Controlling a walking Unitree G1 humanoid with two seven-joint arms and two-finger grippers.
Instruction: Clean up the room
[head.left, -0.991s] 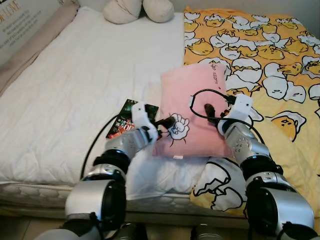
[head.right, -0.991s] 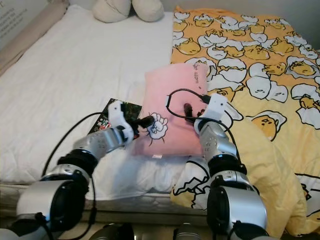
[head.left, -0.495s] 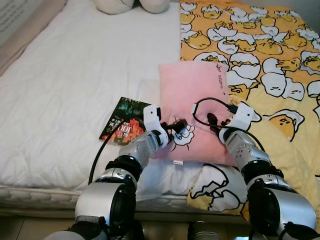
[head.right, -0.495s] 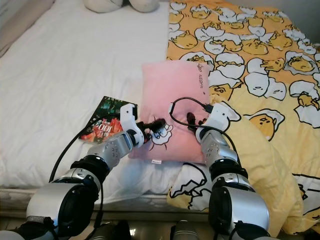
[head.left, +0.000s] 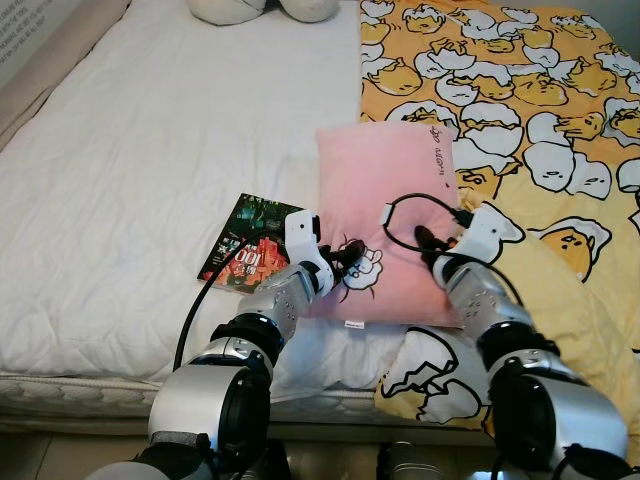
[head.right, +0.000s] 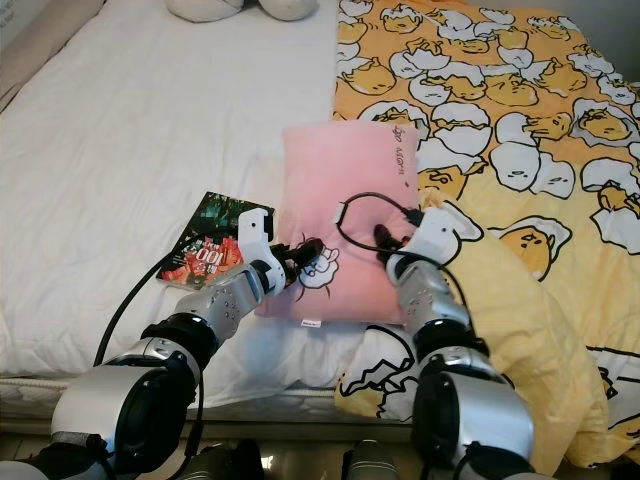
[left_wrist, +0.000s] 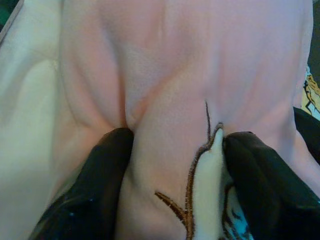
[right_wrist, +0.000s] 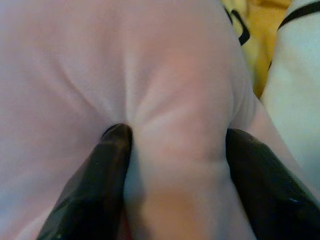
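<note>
Fabric is pinched by both grippers: left gripper (head.left: 345, 262) and right gripper (head.left: 428, 240) are each clamped on a fold of the pink pillow (head.left: 385, 190), apparently for a two-arm lift. Pillow lies mid-bed; book (head.left: 252, 243) at its 9 o'clock, yellow duvet (head.left: 560, 120) at 3.

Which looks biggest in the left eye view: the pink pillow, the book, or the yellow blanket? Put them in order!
1. Blanket, by far the largest; it runs out of the picture.
2. Pillow, gripped by the left tool and right tool.
3. Book, smallest, partly hidden by the left arm.
</note>
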